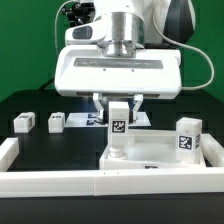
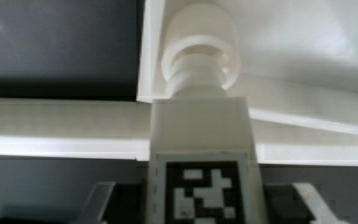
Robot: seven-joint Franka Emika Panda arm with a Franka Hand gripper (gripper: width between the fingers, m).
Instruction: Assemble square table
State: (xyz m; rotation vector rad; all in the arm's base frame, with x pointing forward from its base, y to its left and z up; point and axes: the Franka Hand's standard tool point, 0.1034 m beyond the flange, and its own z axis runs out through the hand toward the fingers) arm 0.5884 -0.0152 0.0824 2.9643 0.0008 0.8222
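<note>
While clamped upright between the closed jaws of the gripper, leg stands with tag toward the exterior camera, long axis vertical, narrow lower end at the slab near its corner on the exterior view's left. Lies directly beneath the claw. By judgement, calls for a straight push down or a turn about that vertical axis to seat, so tip-to-hole alignment counts most. Shows in the wrist view as the same leg, tapering to a rounded tip aimed at the slab; whether the tip is in a hole is too blurred to tell. Arm pose: centred over the scene, wrist tilted well off straight down. Also listed: second leg, upright on the slab toward the exterior view's right, apparently fitted; third leg and fourth leg, loose on the dark table, well apart from the slab on the exterior view's left; marker board, flat, partly hidden behind the gripper; rails, along the near edge.
</note>
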